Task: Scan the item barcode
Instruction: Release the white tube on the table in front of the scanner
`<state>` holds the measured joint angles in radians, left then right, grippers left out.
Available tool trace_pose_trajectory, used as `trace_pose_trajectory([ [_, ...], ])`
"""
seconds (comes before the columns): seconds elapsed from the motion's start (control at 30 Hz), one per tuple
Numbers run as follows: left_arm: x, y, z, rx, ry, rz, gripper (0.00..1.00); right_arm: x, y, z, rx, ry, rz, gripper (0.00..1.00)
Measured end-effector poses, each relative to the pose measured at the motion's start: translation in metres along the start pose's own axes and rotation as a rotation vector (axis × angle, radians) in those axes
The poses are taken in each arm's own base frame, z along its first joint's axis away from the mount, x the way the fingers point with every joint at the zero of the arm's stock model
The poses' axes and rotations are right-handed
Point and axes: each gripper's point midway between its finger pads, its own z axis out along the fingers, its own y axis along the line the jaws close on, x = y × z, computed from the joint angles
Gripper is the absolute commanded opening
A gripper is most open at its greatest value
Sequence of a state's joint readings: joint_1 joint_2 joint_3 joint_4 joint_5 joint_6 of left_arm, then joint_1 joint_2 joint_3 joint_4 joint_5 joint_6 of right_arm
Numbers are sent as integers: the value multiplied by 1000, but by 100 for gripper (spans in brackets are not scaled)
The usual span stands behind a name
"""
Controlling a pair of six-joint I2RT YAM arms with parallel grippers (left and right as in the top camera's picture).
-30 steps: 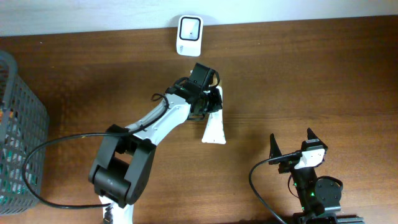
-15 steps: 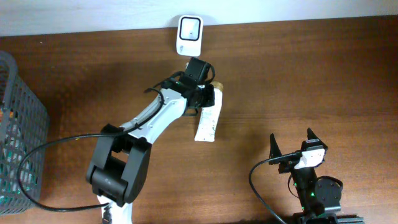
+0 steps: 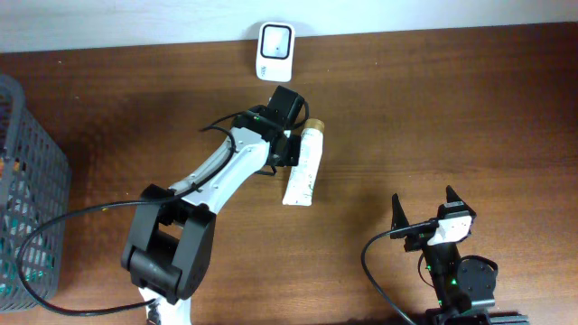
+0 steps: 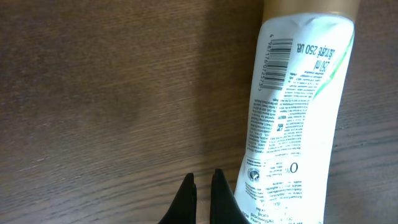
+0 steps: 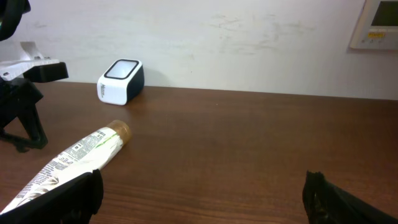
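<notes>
The item is a white tube (image 3: pixel 302 170) with a tan cap and lies flat on the wooden table, cap toward the back. Its barcode (image 4: pixel 275 62) faces up near the cap end. My left gripper (image 3: pixel 289 150) sits just left of the tube (image 4: pixel 292 124), shut with nothing between its fingers (image 4: pixel 188 198). The white scanner (image 3: pixel 275 41) stands at the table's back edge, beyond the tube's cap. At the front right, my right gripper (image 3: pixel 424 209) stands wide open and empty. From there I see the tube (image 5: pixel 74 158) at lower left and the scanner (image 5: pixel 121 81) behind it.
A dark grey mesh basket (image 3: pixel 27 181) stands at the table's left edge. The left arm (image 3: pixel 217 176) stretches diagonally from the front toward the tube. A pale wall runs behind the table, with a small panel (image 5: pixel 378 25) mounted on it.
The left gripper let go of the tube and closed, shifting slightly left. The tube swung at its lower end and now rests flat beside the fingers. The right arm stayed still.
</notes>
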<state>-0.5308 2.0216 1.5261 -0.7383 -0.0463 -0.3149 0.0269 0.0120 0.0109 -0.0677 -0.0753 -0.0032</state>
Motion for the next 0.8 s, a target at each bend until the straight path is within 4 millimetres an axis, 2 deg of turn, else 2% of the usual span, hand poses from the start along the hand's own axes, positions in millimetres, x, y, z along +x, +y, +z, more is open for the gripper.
trace_pose_trajectory([
  [0.2,1,-5,-6,47,25,70,0,0,0,0,0,0,0,98],
  [0.27,-21,7,-29,48,-4,52,0,0,0,0,0,0,0,98],
  [0.3,-41,19,-52,41,-42,29,0,0,0,0,0,0,0,98],
  [0.37,-86,56,-118,5,-181,-33,7,0,0,0,0,0,0,98],
  [0.4,-100,77,-148,-25,-245,-63,11,0,0,0,0,0,0,98],
  [0.43,-113,106,-191,-70,-325,-111,15,0,0,0,0,0,0,98],
  [0.47,-119,139,-236,-132,-410,-165,23,0,0,0,0,0,0,98],
  [0.5,-118,173,-278,-199,-488,-227,24,0,0,0,0,0,0,98],
  [0.53,-111,204,-311,-267,-542,-284,29,0,0,0,0,0,0,98],
  [0.57,-104,223,-331,-305,-573,-321,33,0,0,0,0,0,-1,98],
  [0.6,-90,253,-355,-372,-605,-387,36,0,0,0,0,0,0,98],
  [0.67,-61,304,-381,-481,-615,-505,40,0,0,0,0,0,0,98],
  [0.7,-45,327,-385,-524,-602,-571,41,0,0,0,0,0,0,98],
  [0.77,-24,360,-388,-575,-579,-675,42,0,0,0,0,0,0,98],
  [0.8,-5,385,-389,-612,-564,-761,42,0,0,0,0,0,0,98],
])
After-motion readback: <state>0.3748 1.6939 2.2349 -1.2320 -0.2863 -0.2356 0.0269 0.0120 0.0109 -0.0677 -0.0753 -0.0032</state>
